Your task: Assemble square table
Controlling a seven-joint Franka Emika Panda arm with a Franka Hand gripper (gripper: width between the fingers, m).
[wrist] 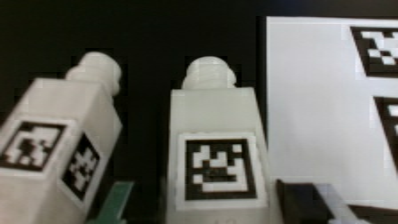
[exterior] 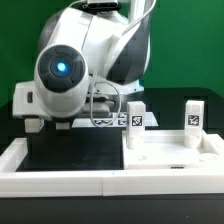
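One tabletop slab [exterior: 175, 150], two upright legs [exterior: 135, 121] by it, two legs in wrist view, gripper [wrist: 217, 195] closed on the middle leg [wrist: 217, 140], holding it.

Setting, exterior view. Green backdrop [exterior: 15, 45] fills space behind work area, visible at both sides of frame, plain, no pattern. Black table surface [exterior: 70, 150] below it, matt, almost no reflection. White border rail [exterior: 50, 186] runs along near edge and turns back along exterior view's left side (raised above black surface). Dark band beneath rail at frame foot. Light bright and even; white parts close to overexposed. Wrist view: same black surface; marker board [wrist: 311, 100] lies flat on it, tags blurred.
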